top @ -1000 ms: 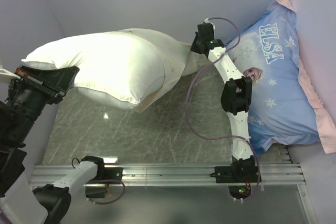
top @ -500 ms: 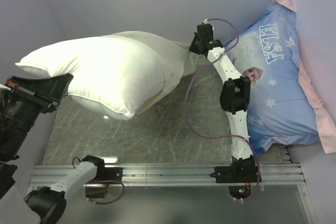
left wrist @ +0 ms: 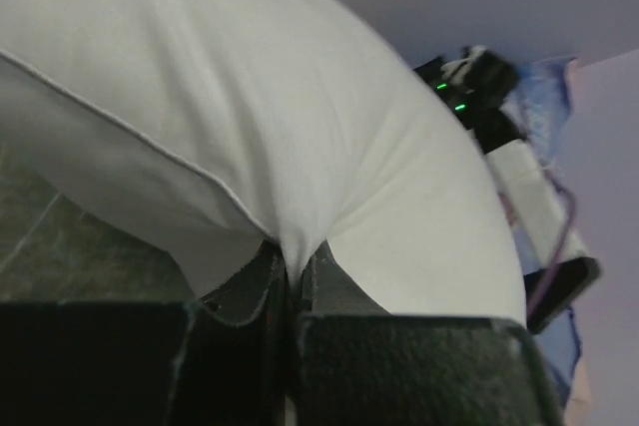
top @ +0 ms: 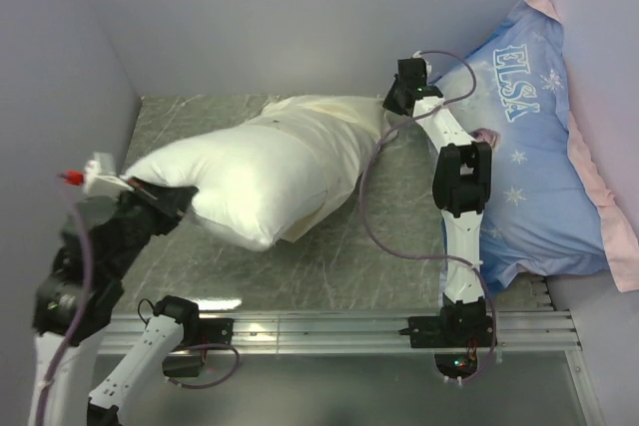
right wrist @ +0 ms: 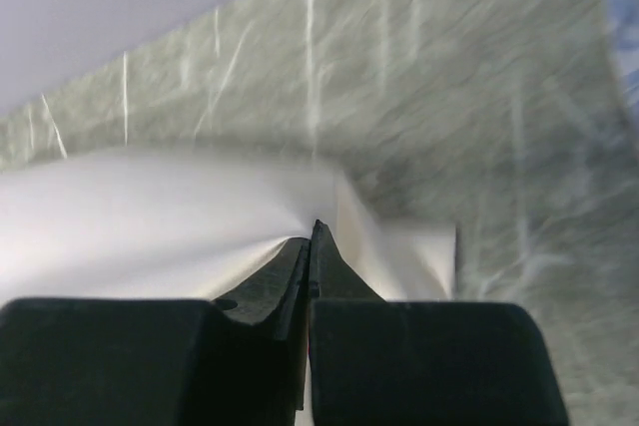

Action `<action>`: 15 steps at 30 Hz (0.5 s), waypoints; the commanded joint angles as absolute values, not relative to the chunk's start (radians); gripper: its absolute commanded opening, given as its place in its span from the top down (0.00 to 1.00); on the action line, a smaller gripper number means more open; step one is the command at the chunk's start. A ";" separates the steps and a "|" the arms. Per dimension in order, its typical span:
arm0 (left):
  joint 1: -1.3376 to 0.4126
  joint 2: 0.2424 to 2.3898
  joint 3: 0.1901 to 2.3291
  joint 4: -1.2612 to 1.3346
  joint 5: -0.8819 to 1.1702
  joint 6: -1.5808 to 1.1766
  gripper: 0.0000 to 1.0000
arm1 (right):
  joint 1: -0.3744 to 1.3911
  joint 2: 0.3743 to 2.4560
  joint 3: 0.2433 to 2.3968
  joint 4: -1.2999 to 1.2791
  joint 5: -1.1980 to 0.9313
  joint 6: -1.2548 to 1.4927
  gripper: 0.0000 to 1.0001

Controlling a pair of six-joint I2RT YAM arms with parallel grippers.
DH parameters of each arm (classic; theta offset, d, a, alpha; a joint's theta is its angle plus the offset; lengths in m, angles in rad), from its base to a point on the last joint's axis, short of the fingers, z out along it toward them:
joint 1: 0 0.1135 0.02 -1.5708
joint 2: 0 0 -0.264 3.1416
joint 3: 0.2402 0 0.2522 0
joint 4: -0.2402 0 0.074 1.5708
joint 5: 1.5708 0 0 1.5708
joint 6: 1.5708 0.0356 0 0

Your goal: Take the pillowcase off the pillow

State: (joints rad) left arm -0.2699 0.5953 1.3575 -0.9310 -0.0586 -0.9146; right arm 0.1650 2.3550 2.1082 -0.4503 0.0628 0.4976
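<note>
mid-strip: the left gripper point(top: 168, 202), pinched tight on a corner of the white pillow point(top: 235, 182), and the right gripper point(top: 392, 107), clamped on the far end of the cream pillowcase point(top: 324, 132), hold the bundle stretched between them. left arm point(top: 90, 266) crooked low, right arm point(top: 459, 197) reaching long. next move likely calls for letting go with the left gripper, right grip firm.

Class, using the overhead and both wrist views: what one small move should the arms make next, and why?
Probably lower the left hand and open it to let go of the pillow, while the right hand holds firm. The left hand is shut on the bare white end of the pillow; the right hand pinches the cream pillowcase, which covers the pillow's right part, so letting go frees the pillow while the case stays held.
</note>
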 commanded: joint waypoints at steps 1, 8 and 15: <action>-0.271 0.496 1.090 -0.738 -0.081 -1.006 0.99 | 0.127 2.249 2.155 -0.316 0.111 0.485 1.00; -0.272 0.453 0.838 -0.770 -0.117 -1.052 0.77 | 0.153 2.201 2.155 -0.298 -0.020 0.480 1.00; -0.272 0.472 0.905 -0.874 -0.155 -1.028 0.19 | 0.193 2.165 2.094 -0.275 -0.011 0.476 1.00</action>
